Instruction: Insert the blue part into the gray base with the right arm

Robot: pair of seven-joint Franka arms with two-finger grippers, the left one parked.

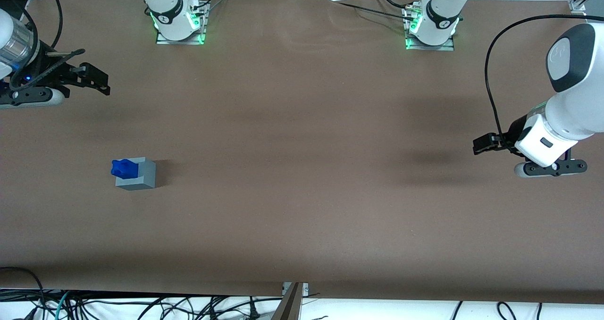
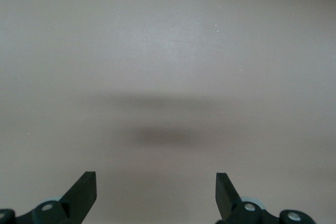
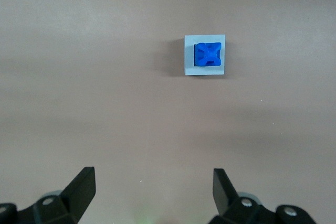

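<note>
From the front, the blue part sits in the top of the gray base on the brown table. The gripper of the right arm hangs high, well apart from them and farther from the camera, holding nothing.

From the right wrist, its fingers are spread wide, and the blue part rests inside the gray base, well away from them.

The gripper hangs with fingers spread, well apart from the gray base. Bare table surrounds that base. The blue part fills its top.
</note>
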